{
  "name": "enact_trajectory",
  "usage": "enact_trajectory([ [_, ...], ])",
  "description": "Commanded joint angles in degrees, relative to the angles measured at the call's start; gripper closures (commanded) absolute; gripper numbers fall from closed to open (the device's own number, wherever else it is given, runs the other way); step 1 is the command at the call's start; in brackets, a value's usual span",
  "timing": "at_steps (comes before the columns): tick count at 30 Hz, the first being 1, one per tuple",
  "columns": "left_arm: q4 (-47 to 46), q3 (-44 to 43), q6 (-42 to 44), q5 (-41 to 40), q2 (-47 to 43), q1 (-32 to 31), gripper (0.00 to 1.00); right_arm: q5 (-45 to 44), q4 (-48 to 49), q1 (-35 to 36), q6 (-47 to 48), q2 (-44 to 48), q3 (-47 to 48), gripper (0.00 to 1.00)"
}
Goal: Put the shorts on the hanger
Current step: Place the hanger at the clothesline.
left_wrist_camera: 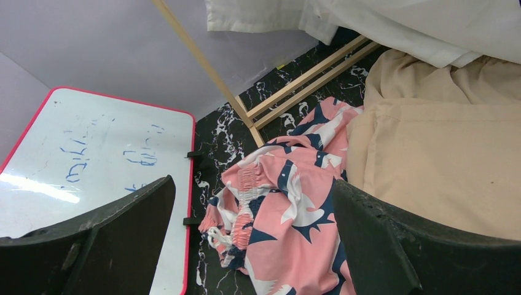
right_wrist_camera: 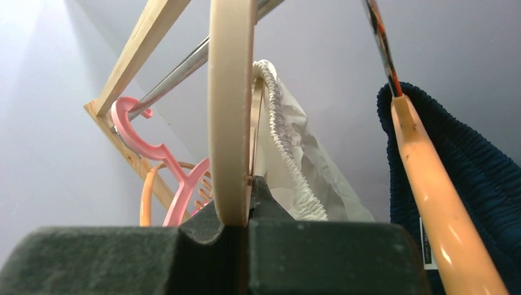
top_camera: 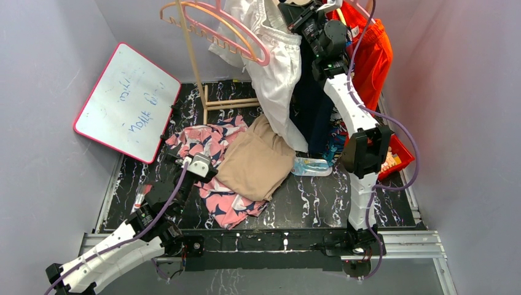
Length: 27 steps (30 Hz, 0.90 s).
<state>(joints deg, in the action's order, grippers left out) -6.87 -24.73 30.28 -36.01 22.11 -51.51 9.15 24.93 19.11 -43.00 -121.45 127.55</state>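
The white shorts (top_camera: 276, 67) hang from the rack at the top centre, and their gathered waistband (right_wrist_camera: 289, 153) drapes just behind the pale beige hanger (right_wrist_camera: 231, 110). My right gripper (right_wrist_camera: 249, 203) is raised to the rail and shut on the hanger's thick hook; from above the gripper (top_camera: 301, 15) sits beside the shorts' top edge. My left gripper (left_wrist_camera: 252, 246) hovers well above the table with its jaws wide open and nothing between them. In the top view it (top_camera: 199, 165) is over the pink patterned garment.
A pink navy-patterned garment (top_camera: 215, 184) and tan shorts (top_camera: 258, 163) lie on the black marbled table. Pink hangers (top_camera: 227, 31) hang on the wooden rack (top_camera: 196, 67). A whiteboard (top_camera: 126, 101) leans at left. Navy (top_camera: 310, 117) and orange (top_camera: 372, 55) garments hang at right, above a red bin (top_camera: 399, 157).
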Motion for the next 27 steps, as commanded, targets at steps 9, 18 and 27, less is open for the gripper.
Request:
enact_trajectory([
  [9,-0.5,-19.8,-9.1,-0.6,20.7,0.4,0.02,2.3,6.9,-0.1,2.4,14.2,-13.1,1.0],
  [18,13.1,-50.8,-28.2,14.8,43.4,15.5,0.02,3.5,3.9,-0.1,6.3,22.1,-23.7,1.0],
  [27,13.4,-43.6,-53.7,28.2,50.0,34.7,0.03,2.6,3.5,-0.1,10.5,30.9,-35.6,1.0],
])
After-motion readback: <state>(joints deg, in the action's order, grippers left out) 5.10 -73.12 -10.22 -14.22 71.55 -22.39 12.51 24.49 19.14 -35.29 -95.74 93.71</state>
